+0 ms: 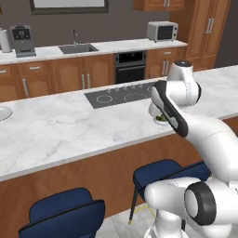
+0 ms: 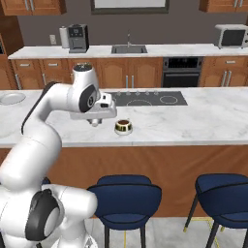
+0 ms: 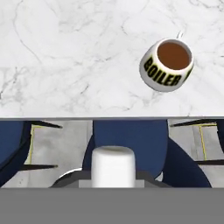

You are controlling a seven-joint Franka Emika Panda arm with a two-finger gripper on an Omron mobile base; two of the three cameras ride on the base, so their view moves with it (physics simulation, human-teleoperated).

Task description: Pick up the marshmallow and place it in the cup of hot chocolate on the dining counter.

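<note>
**Carrying the marshmallow to the cup**

While the gripper [image 2: 95, 122] is hanging over the near edge of the dining counter [image 2: 203, 118], it is clenching the marshmallow [image 3: 113, 167] between its fingertips; in the hand view the white cylinder is sitting at the bottom centre, with the tips showing on either side. The cup of hot chocolate [image 3: 167, 64] is standing on the marble close to that edge, up and to the right in the hand view; in the right base view the cup [image 2: 123, 126] is just beside the hand, to its right and apart from it. In the left base view the forearm is covering most of the cup [image 1: 161, 119], so that side is giving little help.

Judging from this, the carry is well along and the drop is what is left. To do it well, the hand is needing to travel sideways toward the cup and a little further over the counter, until the brown liquid is lying directly under the marshmallow. Keeping height above the rim is mattering, since a low approach risks nudging the cup along the smooth marble. Only once centred should the jaws be parting; the piece is tiny, so an early release could send it onto the counter or down toward the blue stools [image 2: 127, 191] below.
</note>
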